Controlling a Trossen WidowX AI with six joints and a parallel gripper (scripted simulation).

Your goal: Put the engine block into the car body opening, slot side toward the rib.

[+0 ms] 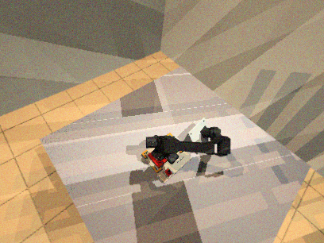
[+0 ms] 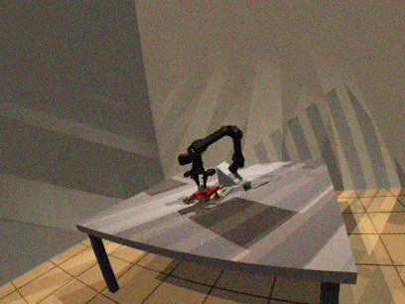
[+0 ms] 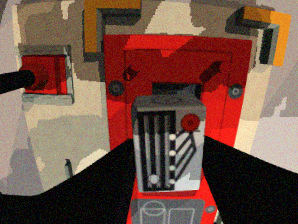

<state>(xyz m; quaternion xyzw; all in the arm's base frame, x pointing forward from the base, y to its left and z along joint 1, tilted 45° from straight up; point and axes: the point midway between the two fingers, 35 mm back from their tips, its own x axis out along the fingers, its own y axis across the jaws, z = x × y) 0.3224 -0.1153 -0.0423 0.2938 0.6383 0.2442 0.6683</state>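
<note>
The red car body (image 1: 156,160) (image 2: 212,190) (image 3: 227,117) lies flat in its holder. Its dark opening (image 3: 176,89) shows at the middle in the wrist view, just past the block's far end. My gripper (image 2: 202,187) (image 3: 166,144) is shut on the grey engine block (image 3: 156,145), which has black stripes, a red round spot and a red part with a grey panel at its near end. The block is over the car body and hides the near part of the opening. I cannot tell whether they touch. The rib and the slot side cannot be made out.
The cream base board (image 1: 183,162) (image 3: 52,117) carries orange corner brackets (image 3: 282,42) around the body. Beside the body is a red square (image 3: 44,67) with a black knob. A white tilted panel (image 1: 197,129) (image 2: 225,174) stands near the arm's base.
</note>
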